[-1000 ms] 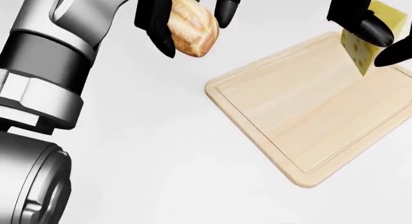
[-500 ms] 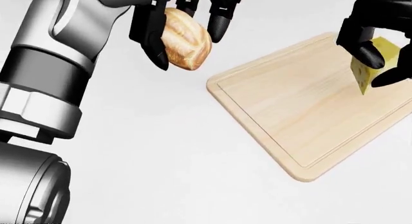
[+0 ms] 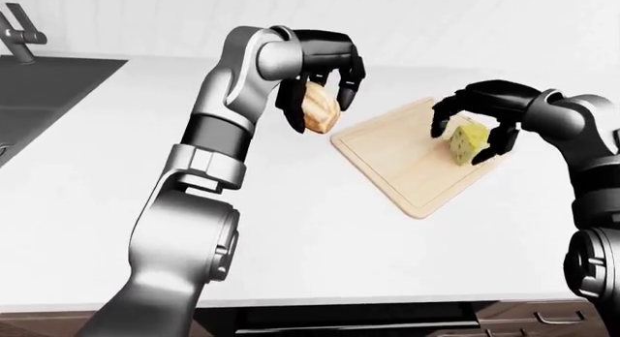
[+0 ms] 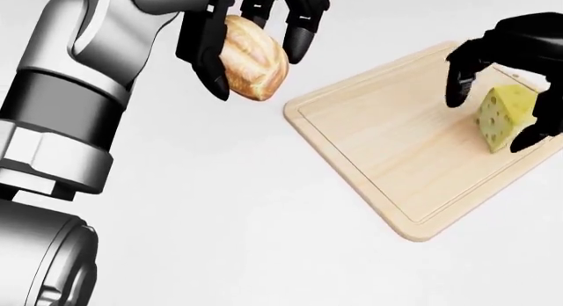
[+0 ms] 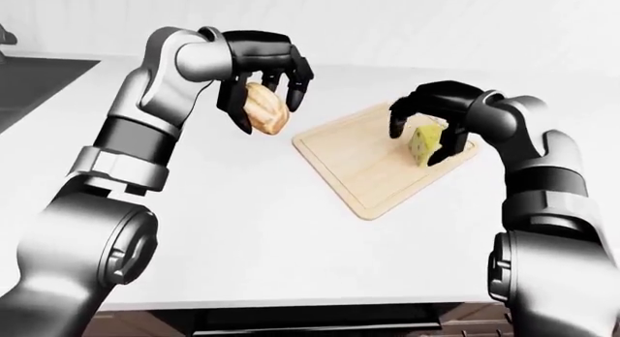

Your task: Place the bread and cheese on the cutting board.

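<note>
The left hand [image 4: 251, 35] is clamped around the bread [image 4: 253, 57], holding it above the white counter [image 4: 220, 207] at about 10 o'clock from the cutting board [image 4: 396, 148], just off the board's edge. The cheese [image 4: 503, 117] stands on the board near its 3 o'clock side. The right hand [image 4: 510, 62] arches over the cheese with fingers spread apart; whether a fingertip touches the wedge cannot be told. In the left-eye view a sink [image 3: 38, 97] lies at 10 o'clock.
</note>
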